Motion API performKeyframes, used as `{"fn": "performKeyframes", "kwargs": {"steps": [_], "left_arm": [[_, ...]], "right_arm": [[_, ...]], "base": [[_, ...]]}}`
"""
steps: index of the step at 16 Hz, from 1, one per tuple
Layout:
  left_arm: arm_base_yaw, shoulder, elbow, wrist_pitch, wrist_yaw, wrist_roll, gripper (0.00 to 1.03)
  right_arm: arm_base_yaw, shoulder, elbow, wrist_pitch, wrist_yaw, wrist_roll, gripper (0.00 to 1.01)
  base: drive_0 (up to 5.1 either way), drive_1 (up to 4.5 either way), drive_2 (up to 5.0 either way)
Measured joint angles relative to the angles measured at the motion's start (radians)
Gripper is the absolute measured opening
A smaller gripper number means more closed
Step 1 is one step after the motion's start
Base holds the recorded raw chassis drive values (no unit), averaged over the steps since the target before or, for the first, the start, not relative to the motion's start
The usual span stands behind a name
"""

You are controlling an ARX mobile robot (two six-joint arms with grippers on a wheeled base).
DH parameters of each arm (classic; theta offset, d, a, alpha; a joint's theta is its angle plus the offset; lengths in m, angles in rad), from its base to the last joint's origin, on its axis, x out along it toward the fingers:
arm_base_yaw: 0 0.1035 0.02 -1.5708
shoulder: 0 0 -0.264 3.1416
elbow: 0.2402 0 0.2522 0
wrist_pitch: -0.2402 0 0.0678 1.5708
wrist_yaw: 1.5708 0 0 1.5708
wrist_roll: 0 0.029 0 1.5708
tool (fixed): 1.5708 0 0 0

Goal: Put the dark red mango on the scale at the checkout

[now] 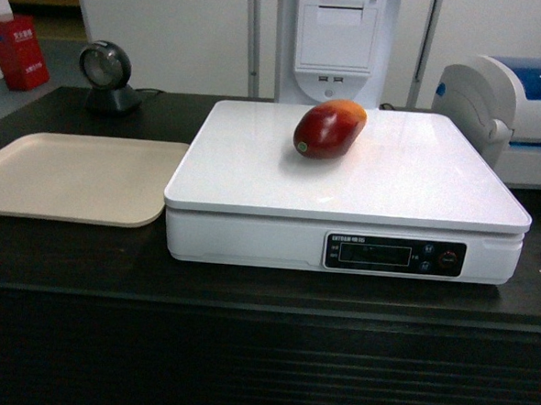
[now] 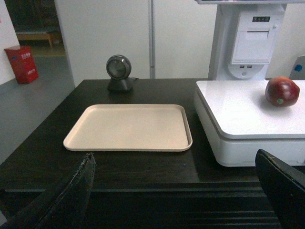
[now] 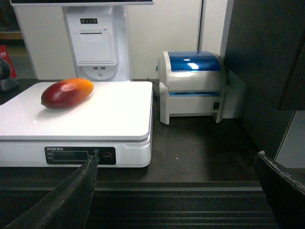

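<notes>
You see the dark red mango (image 1: 329, 129) lying on its side at upper centre of the scale (image 1: 254, 179), apparently settled, since the left gripper (image 2: 174, 191) and right gripper (image 3: 176, 191) both sit spread and empty.

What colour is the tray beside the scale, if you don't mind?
The tray is plain beige, clearest in the left wrist view.

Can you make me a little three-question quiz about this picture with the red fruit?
1. True or false: the glossy dark red mango lies on the flat white square-topped scale.
2. What lies left of the scale on the black checkout counter? A) flat beige tray B) blue bowl C) green cup
3. Fill in: both grippers, left and right, are ____.

Key: 1 true; 2 A; 3 open.
</notes>
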Motion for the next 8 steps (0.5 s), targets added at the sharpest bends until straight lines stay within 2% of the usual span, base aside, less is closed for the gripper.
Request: {"fn": "performKeyframes", "kwargs": {"steps": [8], "left_arm": [[0.0, 0.0, 0.0, 0.0, 0.0, 0.0, 0.98]], "right_arm": [[0.0, 0.0, 0.0, 0.0, 0.0, 0.0, 0.98]], "base": [[0.0, 0.0, 0.0]]}}
